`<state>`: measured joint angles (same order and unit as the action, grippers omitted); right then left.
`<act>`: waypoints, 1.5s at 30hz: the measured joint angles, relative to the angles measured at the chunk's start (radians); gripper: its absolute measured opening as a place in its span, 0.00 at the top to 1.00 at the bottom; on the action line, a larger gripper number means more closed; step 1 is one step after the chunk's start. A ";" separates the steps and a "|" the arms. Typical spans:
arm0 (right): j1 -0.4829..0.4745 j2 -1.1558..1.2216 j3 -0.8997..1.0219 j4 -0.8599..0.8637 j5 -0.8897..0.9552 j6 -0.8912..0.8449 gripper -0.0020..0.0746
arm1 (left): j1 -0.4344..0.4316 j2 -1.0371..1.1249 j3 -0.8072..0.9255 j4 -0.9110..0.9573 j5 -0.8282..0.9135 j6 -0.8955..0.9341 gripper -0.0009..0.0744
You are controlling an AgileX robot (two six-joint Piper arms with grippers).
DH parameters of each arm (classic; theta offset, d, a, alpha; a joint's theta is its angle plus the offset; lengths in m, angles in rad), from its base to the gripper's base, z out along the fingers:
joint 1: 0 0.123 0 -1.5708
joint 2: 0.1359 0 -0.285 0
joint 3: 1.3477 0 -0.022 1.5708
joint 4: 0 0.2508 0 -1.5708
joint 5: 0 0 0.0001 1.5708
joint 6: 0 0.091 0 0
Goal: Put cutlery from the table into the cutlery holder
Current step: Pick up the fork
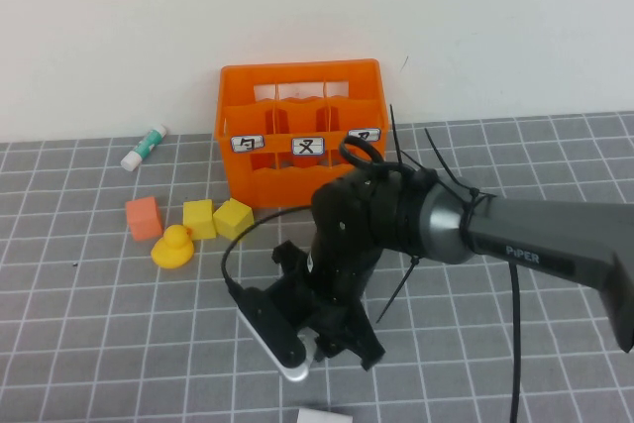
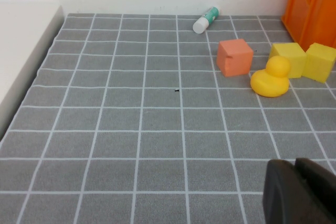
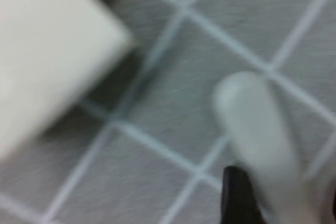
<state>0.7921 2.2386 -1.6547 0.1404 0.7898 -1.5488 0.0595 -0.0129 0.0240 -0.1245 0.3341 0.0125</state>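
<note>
Right gripper (image 1: 315,352) low over fork (image 3: 262,145)

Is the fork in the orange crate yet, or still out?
Out: the right gripper is down at the table by the fork, far from the crate.

The light grey fork (image 3: 262,140) lies low over the grey table (image 1: 89,344) with white lines, and only its rounded handle end shows, at the right gripper (image 1: 317,354). The bright orange cutlery holder (image 1: 302,131) stands upright at the back of the table, by the wall.
</note>
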 joint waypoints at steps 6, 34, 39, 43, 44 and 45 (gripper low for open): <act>0.000 0.008 0.000 -0.004 0.084 -0.064 0.50 | 0.000 0.000 0.000 0.000 0.000 0.000 0.99; 0.015 0.027 -0.020 -0.027 0.056 -0.167 0.77 | 0.000 0.000 0.000 0.000 0.000 0.000 0.99; 0.037 0.034 -0.090 -0.026 0.184 0.007 0.84 | 0.000 0.000 0.000 0.000 0.000 0.000 0.99; 0.041 0.041 -0.176 -0.025 0.304 0.233 0.87 | 0.000 0.000 0.000 0.000 0.000 0.000 0.99; 0.041 0.041 -0.193 -0.022 0.320 0.288 0.87 | 0.000 0.000 0.000 0.000 0.000 0.000 0.99; 0.041 0.039 -0.204 -0.017 0.328 0.329 0.87 | 0.000 0.000 0.000 0.000 0.000 0.000 0.99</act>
<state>0.8329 2.2779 -1.8589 0.1230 1.1180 -1.2195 0.0595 -0.0129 0.0240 -0.1245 0.3341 0.0125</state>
